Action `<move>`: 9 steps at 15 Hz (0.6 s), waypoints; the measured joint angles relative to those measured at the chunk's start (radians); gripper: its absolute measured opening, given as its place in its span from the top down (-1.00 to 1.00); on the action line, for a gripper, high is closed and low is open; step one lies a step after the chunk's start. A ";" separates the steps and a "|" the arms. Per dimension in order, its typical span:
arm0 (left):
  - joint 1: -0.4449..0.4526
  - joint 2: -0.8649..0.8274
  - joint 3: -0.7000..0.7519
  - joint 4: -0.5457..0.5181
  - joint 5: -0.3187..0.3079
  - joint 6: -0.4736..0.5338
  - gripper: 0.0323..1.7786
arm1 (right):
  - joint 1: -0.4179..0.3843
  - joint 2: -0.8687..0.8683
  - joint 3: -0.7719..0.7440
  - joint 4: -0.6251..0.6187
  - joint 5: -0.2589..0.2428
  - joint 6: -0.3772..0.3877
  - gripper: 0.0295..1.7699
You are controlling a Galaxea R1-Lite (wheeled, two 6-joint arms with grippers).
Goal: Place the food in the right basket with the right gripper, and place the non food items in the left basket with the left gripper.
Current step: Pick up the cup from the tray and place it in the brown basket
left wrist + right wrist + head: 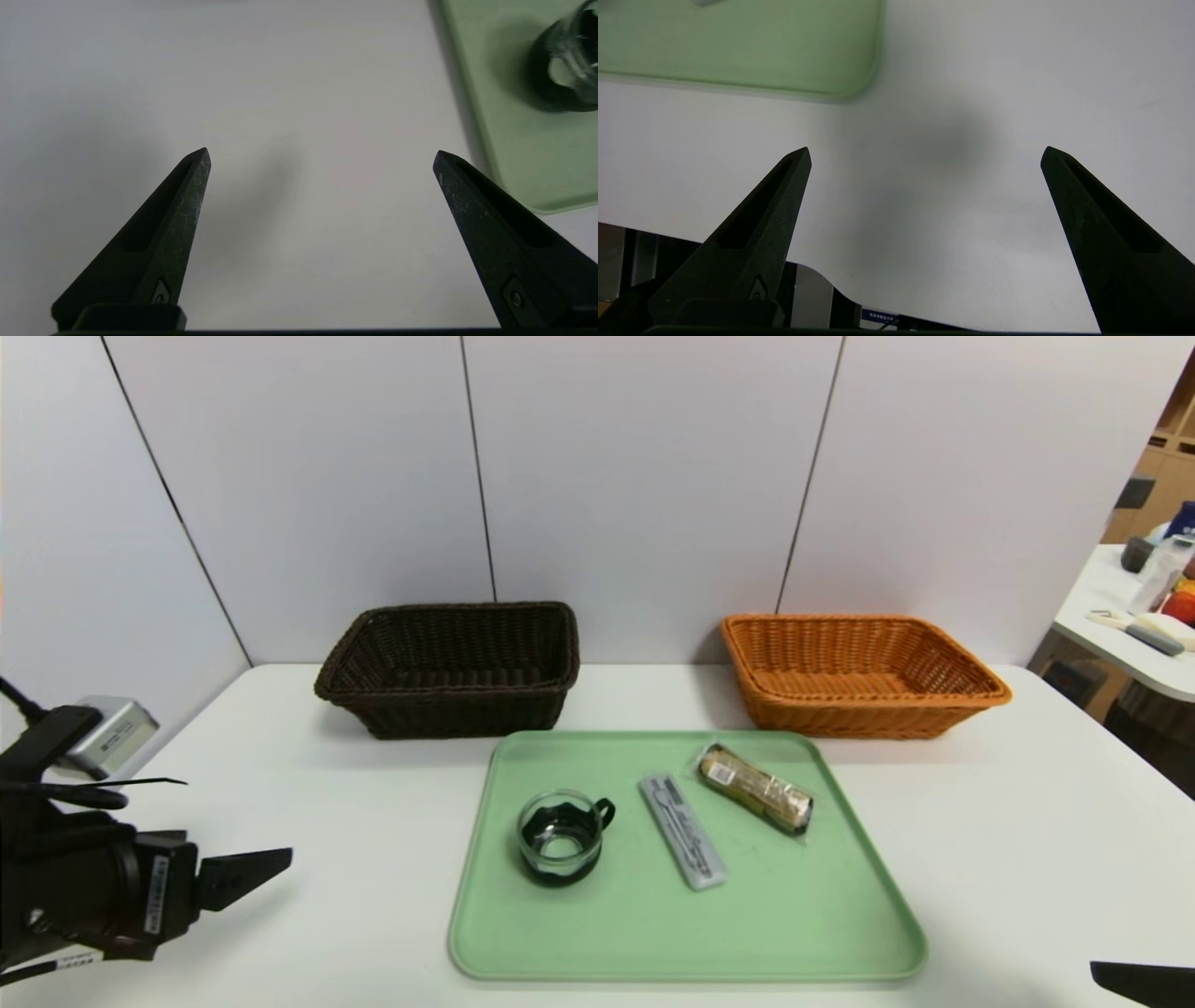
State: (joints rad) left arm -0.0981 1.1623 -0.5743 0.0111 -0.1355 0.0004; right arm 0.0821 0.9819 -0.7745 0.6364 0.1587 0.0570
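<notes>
Because nothing is in its grip, the left gripper (321, 158) has its two fingers spread wide apart over the white table (355, 859), beside the green tray (691, 966). The right gripper (927, 156) is wide apart too, with nothing between its fingers, over the table near a corner of the tray.

Three things lie on the tray. The glass cup (560, 835) stands upright on the left side, with its small black handle (607, 813) pointing to the right. It looks hard and slippery, and it could break — so I think the left gripper should hold it softly, around its sides, and keep it standing up straight.

The flat case (682, 831) lies slanted in the middle. It seems light and stiff, and a pinch across its thin middle should lift it. It is so low, though, that the fingers need to go right down by the tray.

The food packet (756, 789) is long and lies slanted near the right basket (878, 721). Its shiny wrap may slide, and the food inside may crumble — a gentle squeeze across the middle looks best for the right gripper. The cup and case belong in the dark left basket (457, 714).
</notes>
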 joint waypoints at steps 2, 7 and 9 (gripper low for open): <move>-0.089 0.034 -0.024 -0.041 -0.086 -0.009 -0.90 | 0.020 0.027 -0.011 -0.056 0.032 0.003 -0.92; -0.227 0.085 -0.076 -0.136 -0.210 -0.080 -0.90 | 0.077 0.090 -0.016 -0.157 0.028 0.014 -0.92; -0.254 0.105 -0.072 -0.204 -0.234 -0.141 -0.90 | 0.100 0.117 -0.016 -0.206 0.026 0.056 -0.92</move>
State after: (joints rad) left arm -0.3521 1.2677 -0.6466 -0.1934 -0.3694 -0.1404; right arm 0.1823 1.0991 -0.7904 0.4300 0.1843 0.1134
